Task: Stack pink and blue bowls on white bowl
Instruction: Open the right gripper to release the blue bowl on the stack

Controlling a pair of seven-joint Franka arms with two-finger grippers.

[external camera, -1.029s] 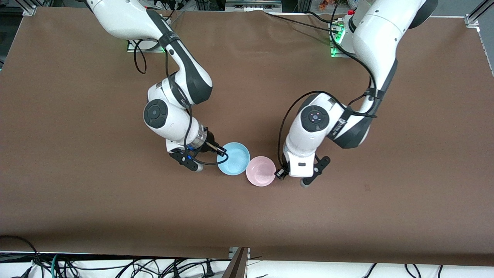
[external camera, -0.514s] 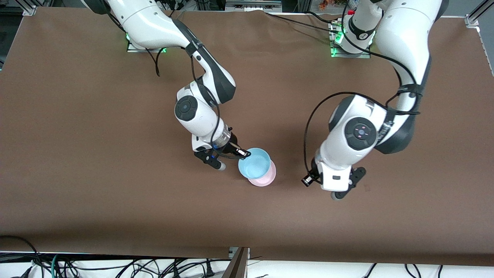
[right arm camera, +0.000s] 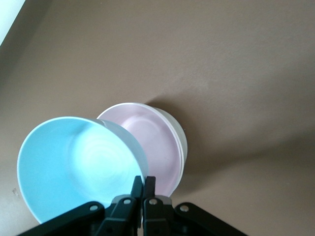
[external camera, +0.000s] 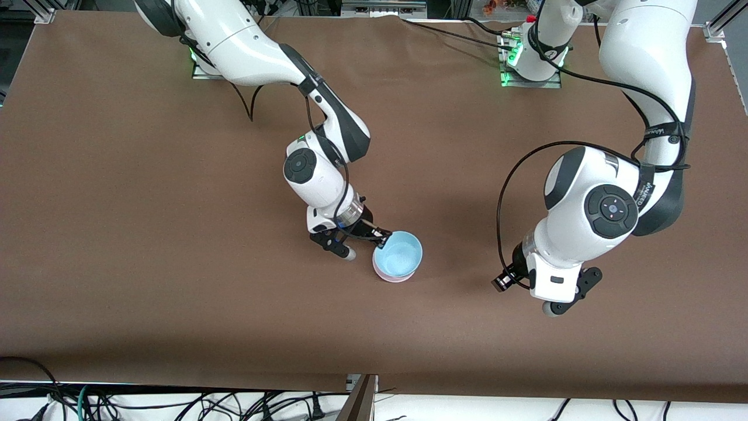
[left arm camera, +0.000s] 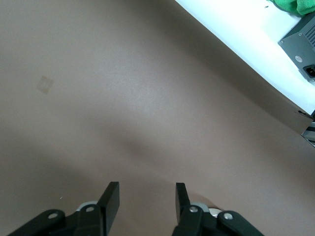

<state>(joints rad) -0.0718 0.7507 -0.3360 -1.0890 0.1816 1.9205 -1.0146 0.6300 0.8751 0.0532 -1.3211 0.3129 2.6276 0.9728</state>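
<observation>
My right gripper (external camera: 383, 237) is shut on the rim of the light blue bowl (external camera: 399, 252) and holds it tilted over the pink bowl (external camera: 390, 276). Only a pink crescent shows under it in the front view. In the right wrist view my right gripper (right arm camera: 143, 183) pinches the blue bowl (right arm camera: 78, 167), which overlaps the pink bowl (right arm camera: 152, 142). The pink bowl sits nested in the white bowl (right arm camera: 178, 132), of which only the outer wall shows. My left gripper (external camera: 552, 292) is open and empty over bare table toward the left arm's end; it also shows in the left wrist view (left arm camera: 147, 189).
The brown table cloth (external camera: 175, 292) covers the whole table. A faint mark (left arm camera: 44, 84) lies on the cloth under the left wrist. Cables hang along the table's edge nearest the front camera.
My right gripper has carried the blue bowl sideways from beside the pink bowl to over it. My left arm has let go of the pink bowl's rim and drawn away toward its own end.
</observation>
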